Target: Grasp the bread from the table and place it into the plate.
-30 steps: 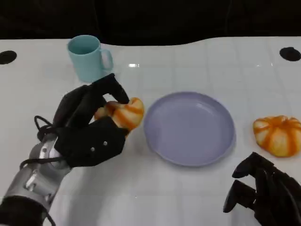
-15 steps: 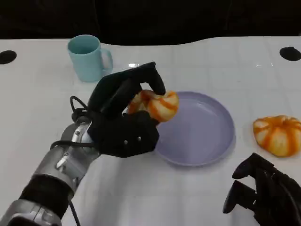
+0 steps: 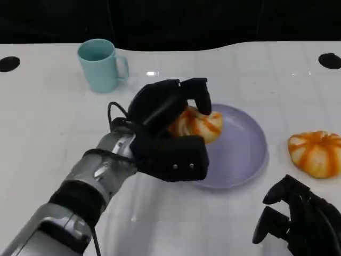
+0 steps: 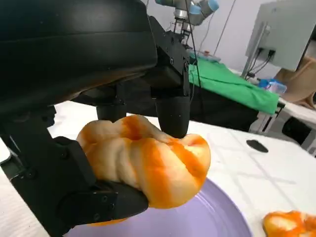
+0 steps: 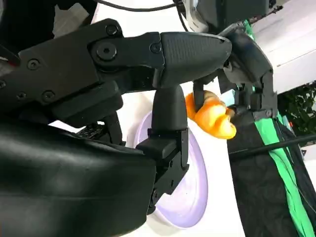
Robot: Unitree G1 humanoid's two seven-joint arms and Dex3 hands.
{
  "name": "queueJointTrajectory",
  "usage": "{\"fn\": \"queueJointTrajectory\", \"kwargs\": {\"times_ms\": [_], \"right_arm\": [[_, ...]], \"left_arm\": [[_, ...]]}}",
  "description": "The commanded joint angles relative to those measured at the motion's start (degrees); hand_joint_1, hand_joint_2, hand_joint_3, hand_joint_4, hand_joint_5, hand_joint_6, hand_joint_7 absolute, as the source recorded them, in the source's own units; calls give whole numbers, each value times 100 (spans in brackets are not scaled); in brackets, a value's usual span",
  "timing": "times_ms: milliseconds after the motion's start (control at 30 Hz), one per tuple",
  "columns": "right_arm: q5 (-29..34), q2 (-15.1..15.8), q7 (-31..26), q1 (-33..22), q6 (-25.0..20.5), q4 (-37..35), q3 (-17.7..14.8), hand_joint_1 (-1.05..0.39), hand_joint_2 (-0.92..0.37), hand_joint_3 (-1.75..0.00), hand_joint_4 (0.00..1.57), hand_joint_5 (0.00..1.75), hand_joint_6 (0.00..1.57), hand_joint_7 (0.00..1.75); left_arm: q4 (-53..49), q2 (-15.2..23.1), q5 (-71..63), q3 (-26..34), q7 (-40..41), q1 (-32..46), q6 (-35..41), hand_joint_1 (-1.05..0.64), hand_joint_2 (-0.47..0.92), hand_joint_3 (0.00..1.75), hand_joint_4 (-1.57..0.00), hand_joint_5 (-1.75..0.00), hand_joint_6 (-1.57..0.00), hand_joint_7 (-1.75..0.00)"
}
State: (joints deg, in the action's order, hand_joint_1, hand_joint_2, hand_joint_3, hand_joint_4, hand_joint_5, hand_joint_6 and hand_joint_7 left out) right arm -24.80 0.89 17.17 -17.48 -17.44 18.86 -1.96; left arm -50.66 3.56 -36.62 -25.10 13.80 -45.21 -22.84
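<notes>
Orange-striped bread sits gripped in the left hand, hovering above the purple plate's left side.

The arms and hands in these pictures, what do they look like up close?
The left forearm is silver metal with a black band and thin black cables looping near the wrist. The left hand is matte black with blocky fingers and small screws on its back. The right hand is black too.
</notes>
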Motion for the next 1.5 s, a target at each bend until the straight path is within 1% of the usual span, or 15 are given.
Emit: {"fn": "queueJointTrajectory", "kwargs": {"times_ms": [33, 533, 567, 633, 667, 700, 733, 767, 833, 1033, 1067, 1100, 1200, 1333, 1500], "right_arm": [[-62, 64, 34, -23, 34, 12, -41, -51, -92, -41, 63, 175, 43, 164], [-52, 84, 45, -68, 17, 71, -31, -50, -92, -42, 62, 175, 42, 164], [-57, 84, 46, -68, 13, 76, -33, -50, -92, -42, 62, 175, 42, 164], [-61, 84, 45, -69, 10, 81, -33, -50, -92, -42, 62, 175, 43, 164], [-59, 77, 39, -71, 17, 81, -34, -50, -92, -42, 62, 175, 43, 164], [-58, 72, 34, -73, 21, 82, -35, -50, -92, -42, 62, 175, 43, 165], [-48, 77, 28, -74, 19, 89, -34, -50, -92, -42, 62, 175, 43, 165], [-41, 81, 25, -75, 17, 94, -33, -50, -92, -42, 62, 175, 43, 165], [-35, 87, 23, -75, 12, 101, -31, -50, -92, -42, 62, 175, 43, 165], [-48, 91, 39, -71, 18, 86, -40, -51, -92, -42, 62, 175, 42, 166], [-55, 97, 50, -64, 19, 73, -46, -50, -92, -42, 62, 175, 42, 166], [-60, 101, 58, -58, 19, 64, -50, -50, -92, -42, 62, 175, 42, 165], [-54, 87, 61, -48, 63, 40, -51, -50, -92, -42, 62, 175, 43, 165], [-65, 79, 46, -49, 45, 50, -55, -50, -92, -42, 63, 175, 44, 165], [-97, 102, 89, -38, 65, 28, -94, -50, -92, -42, 63, 175, 43, 164]], "left_arm": [[-294, -147, -26, -76, 114, -312, 67, -12, 43, 122, -89, -175, -68, -175], [-1074, -557, 62, -196, 169, -627, -30, -14, 45, 117, -89, -175, -65, -175], [-1078, -559, 106, -180, 89, -632, -42, -15, 46, 112, -87, -175, -65, -155], [-1080, -560, 152, -170, 16, -639, -53, -16, 47, 109, -85, -175, -65, -143], [-1110, -542, 171, -186, -119, -665, -82, -19, 51, 101, -79, -167, -61, -130], [-1133, -529, 188, -198, -224, -685, -105, -23, 67, 74, -69, -146, -61, -91], [-1150, -500, 161, -238, -299, -701, -162, -25, 79, 52, -64, -135, -65, -62], [-1162, -481, 139, -264, -344, -711, -204, -36, 87, 36, -52, -106, -51, -32], [-1171, -465, 113, -284, -362, -718, -247, -42, 91, 28, -46, -88, -44, -16], [-1142, -418, 22, -398, -483, -759, -155, -44, 92, 25, -45, -80, -42, -10], [-1096, -374, -106, -519, -644, -801, 16, -58, 92, 32, -23, -60, -29, -9], [-1054, -343, -195, -604, -764, -828, 145, -75, 92, 42, -9, -33, -17, -7], [-896, -255, -264, -687, -1091, -837, 386, -92, 92, 52, -1, -8, -8, -4], [-736, -208, -237, -705, -1238, -796, 501, -97, 92, 55, -1, -5, -7, -4], [-448, -53, -45, -587, -1521, -652, 487, -94, 92, 53, -5, -7, -12, -5]]}}
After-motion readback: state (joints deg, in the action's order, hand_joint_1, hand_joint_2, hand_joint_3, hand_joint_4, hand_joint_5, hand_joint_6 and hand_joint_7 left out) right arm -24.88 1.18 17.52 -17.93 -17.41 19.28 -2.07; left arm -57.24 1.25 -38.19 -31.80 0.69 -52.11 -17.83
